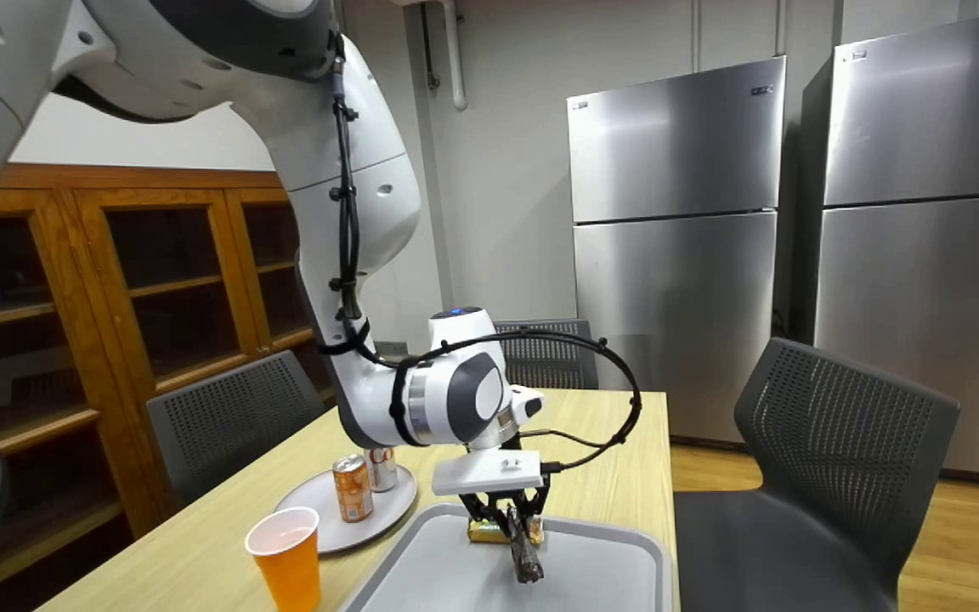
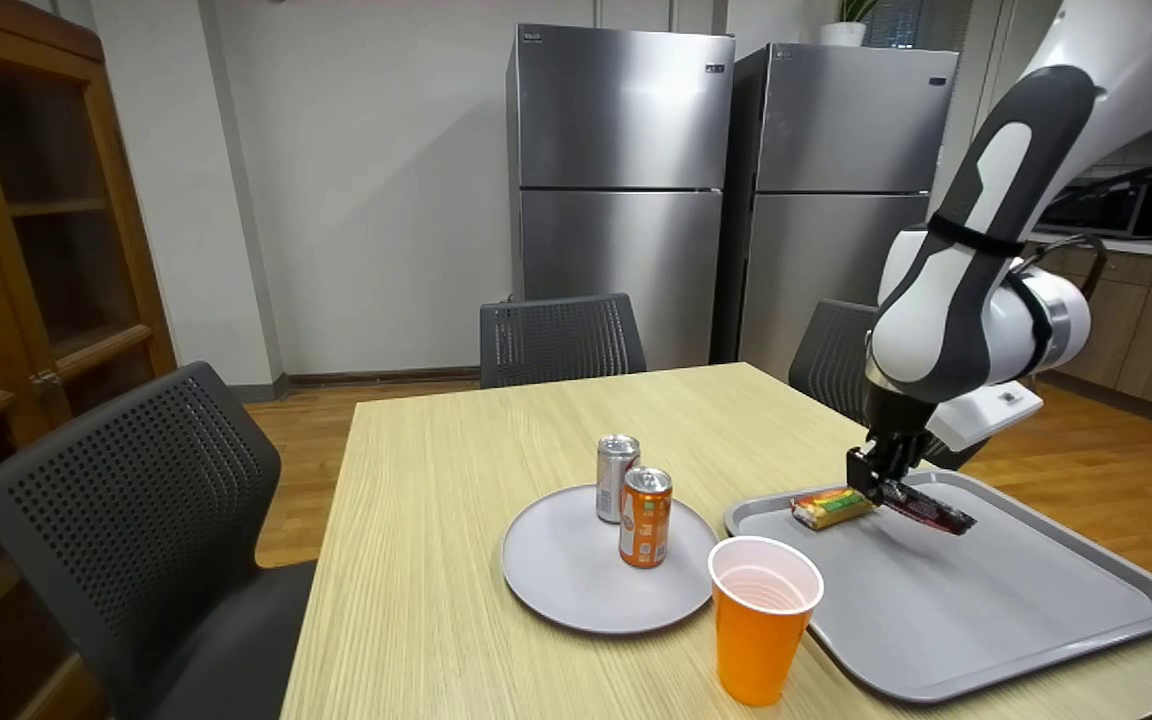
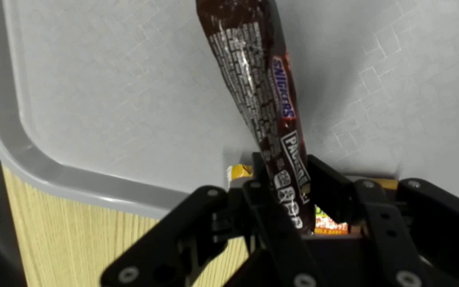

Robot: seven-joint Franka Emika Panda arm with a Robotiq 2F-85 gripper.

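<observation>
Over the tray (image 2: 1036,600), near the edge that lies far from the camera in both exterior views, the jaws pinch a chocolate bar (image 3: 257,87) close to one end. The bar is long and brown, marked Snickers in the wrist view, and slants out from the jaws above the tray; whether its free end touches the surface I cannot tell. Just beside the jaws, by that same edge, a yellow snack bar (image 2: 831,508) lies flat on the tray; in the wrist view the jaws hide much of it.

The tray sits along one edge of the wooden desk (image 2: 436,560). Near one corner of the tray, a round grey plate (image 2: 576,595) carries an orange can (image 2: 646,525) and a silver can (image 2: 609,480), both upright and close together. An orange cup (image 2: 761,645) with a white rim stands on the desk next to another edge of the tray, near the plate. Around the desk's edges are dark chairs (image 2: 566,340), with steel fridges (image 2: 616,130) past its far edge.
</observation>
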